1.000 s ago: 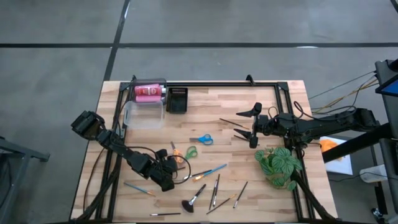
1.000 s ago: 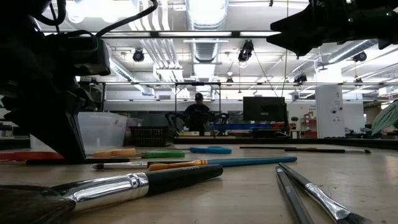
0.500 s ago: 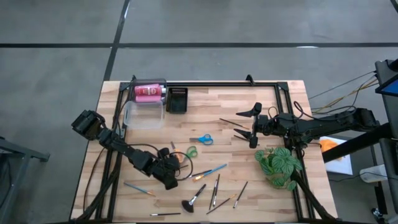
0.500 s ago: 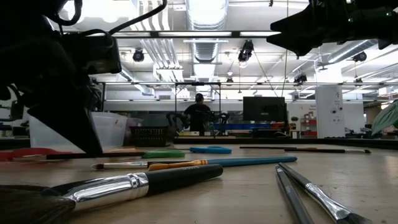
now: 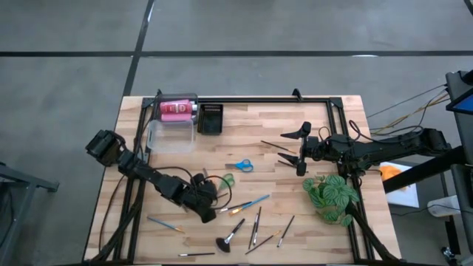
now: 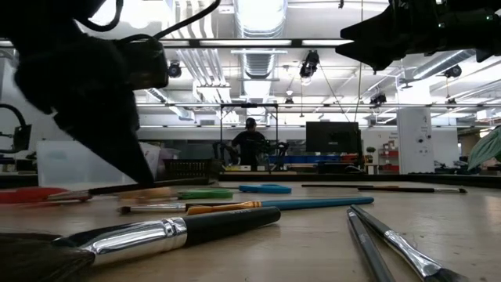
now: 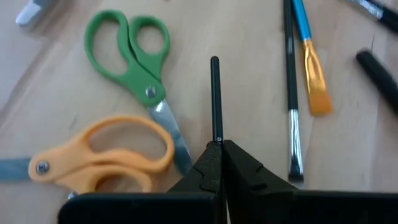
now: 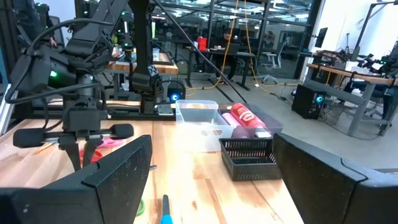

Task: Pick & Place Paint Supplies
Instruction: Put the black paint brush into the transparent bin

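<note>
One thin black-handled brush (image 7: 215,99) is clamped in your left gripper (image 7: 219,148), its handle running straight out toward twelve o'clock, beside the green-handled scissors (image 7: 134,68). Your right gripper (image 5: 294,146), jaws apart, waits well off at three o'clock.

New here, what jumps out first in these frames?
The left gripper, low at the table's front left, has its jaws shut on a thin black brush, right beside green scissors and orange scissors. More brushes lie scattered along the front edge, while the right gripper waits open above mid-table.
</note>
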Controlling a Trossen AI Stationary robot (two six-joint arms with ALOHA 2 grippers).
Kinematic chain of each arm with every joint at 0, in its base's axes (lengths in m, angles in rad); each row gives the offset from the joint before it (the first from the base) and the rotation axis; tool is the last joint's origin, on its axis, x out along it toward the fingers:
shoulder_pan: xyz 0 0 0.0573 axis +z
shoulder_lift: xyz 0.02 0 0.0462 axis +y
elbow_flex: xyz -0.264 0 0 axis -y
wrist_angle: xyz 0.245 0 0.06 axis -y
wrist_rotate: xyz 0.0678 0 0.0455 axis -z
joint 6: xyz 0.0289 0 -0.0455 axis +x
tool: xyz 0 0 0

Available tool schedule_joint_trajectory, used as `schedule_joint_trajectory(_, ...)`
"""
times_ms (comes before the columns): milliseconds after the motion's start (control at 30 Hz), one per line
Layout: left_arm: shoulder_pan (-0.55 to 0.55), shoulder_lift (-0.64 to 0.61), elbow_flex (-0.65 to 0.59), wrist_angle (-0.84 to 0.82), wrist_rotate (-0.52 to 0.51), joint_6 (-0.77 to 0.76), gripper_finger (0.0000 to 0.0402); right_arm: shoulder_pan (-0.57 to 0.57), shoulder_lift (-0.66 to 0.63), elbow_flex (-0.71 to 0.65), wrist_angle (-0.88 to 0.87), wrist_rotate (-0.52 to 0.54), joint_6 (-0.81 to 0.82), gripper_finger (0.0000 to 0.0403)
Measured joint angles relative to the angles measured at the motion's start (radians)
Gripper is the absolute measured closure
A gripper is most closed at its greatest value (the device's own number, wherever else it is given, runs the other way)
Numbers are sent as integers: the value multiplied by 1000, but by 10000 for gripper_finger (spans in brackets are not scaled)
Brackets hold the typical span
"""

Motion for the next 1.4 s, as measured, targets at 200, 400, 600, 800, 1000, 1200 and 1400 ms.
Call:
schedule_joint_trajectory(200,40,0,0,29,2,0,396,0,0,0,0,0,0,72)
schedule_joint_trajectory(400,59,-12,1,28,37,0,396,0,0,0,0,0,0,72)
schedule_joint_trajectory(600,71,-74,1,4,54,27,396,0,0,0,0,0,0,72)
schedule_joint_trajectory(800,125,-189,1,-113,56,28,396,0,0,0,0,0,0,72)
schedule_joint_trajectory(1000,207,-319,1,-239,56,53,396,0,-1,0,0,0,0,72)
schedule_joint_trajectory(1200,293,-429,1,-327,64,142,396,0,-1,0,0,0,0,72)
schedule_joint_trajectory(1400,401,-499,1,-464,65,185,396,0,-1,0,0,0,0,72)
